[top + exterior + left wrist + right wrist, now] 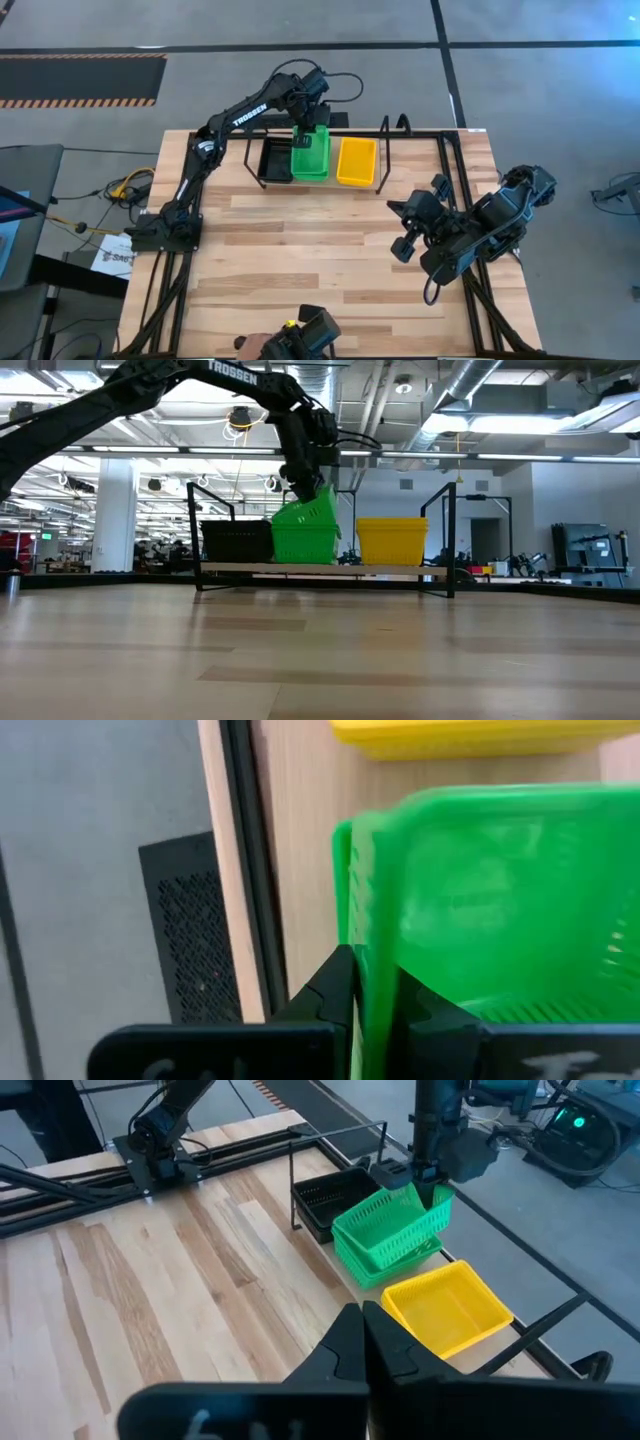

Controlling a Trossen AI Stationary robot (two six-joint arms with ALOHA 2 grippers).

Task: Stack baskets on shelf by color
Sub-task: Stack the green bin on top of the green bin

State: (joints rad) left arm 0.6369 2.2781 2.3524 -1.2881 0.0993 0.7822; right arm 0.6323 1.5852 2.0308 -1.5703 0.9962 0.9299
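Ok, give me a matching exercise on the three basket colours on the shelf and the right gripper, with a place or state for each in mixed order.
Column one:
1. black baskets
2. tilted green basket
3. yellow baskets
4. right gripper

Column two:
A. shut, holding nothing, away from the shelf
B. pinched by the left gripper above the green stack
C. shelf end nearest the left arm's base
D. shelf end towards the right arm

Pairs: 1-C, 2-B, 3-D, 4-A

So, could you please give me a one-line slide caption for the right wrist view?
Left hand tilts a green basket onto the green stack, between black basket and yellow basket.
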